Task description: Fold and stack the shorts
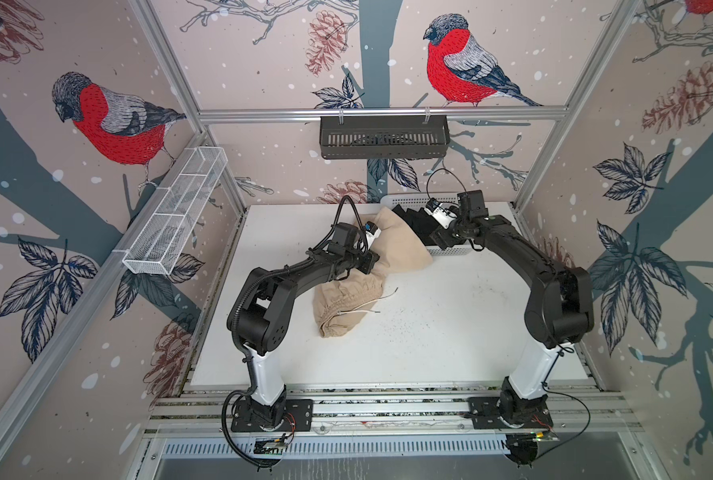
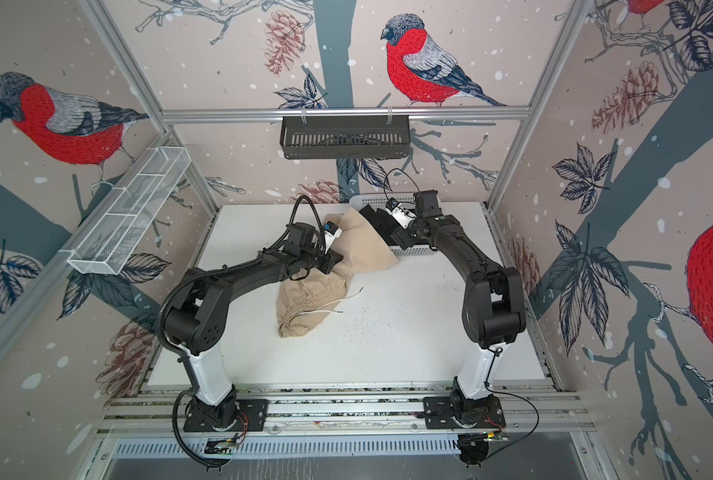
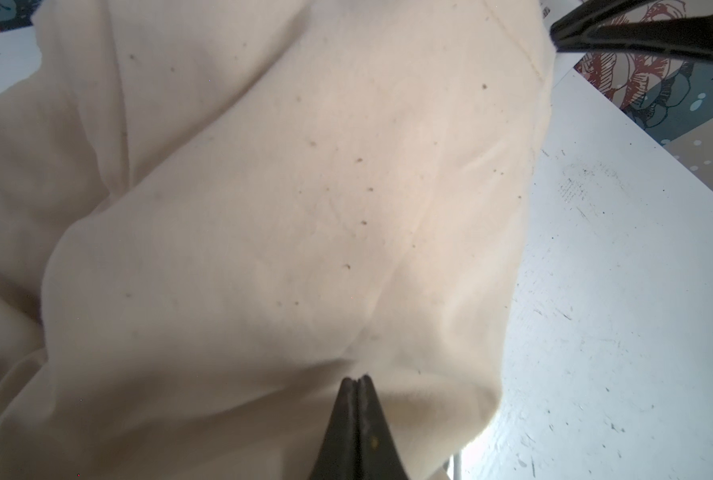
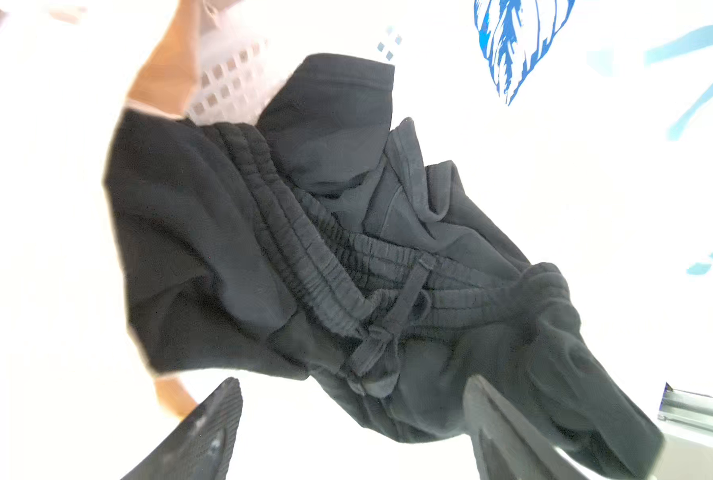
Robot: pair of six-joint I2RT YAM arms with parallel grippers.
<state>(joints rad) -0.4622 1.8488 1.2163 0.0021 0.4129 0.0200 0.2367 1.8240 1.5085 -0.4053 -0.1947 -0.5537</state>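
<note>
Shorts, two pairs. Tan shorts sprawled mid-surface, bunched waist and white drawstring toward the near side, one leg running back up against the basket. Black shorts heaped in that basket at the back, not out yet.

Left gripper clamped tight, tips together on a pucker of tan cloth, creases running right into them. Right gripper spread wide, hanging over the black waistband, no contact visible.

Step in hand, best guess: hauling the tan pair out flat ahead of any folding, so basically early days. Tips for doing it well:
- Lift just enough to clear the surface, then pull slowly and away from the basket, to keep the leg from snagging the rim or dragging the basket along.
- Worth checking the layer count in that pinch. One layer only = lag and bunching in the rest.
- Mind the drawstring, easy to trap under a fold.
- Right side: aim for the thick elastic band rather than the thin tie, straight down, no sideways swipe.

Views, quick comparison:
- Both top views: great for the whole layout, useless for the pinch itself, too small and covered from above.
- Left wrist view: shut tips and pucker up close, zero sign of waist or drawstring.
- Right wrist view: black waistband, tie, open jaws either side. Blown-out white elsewhere, so no read on the basket's depth.
</note>
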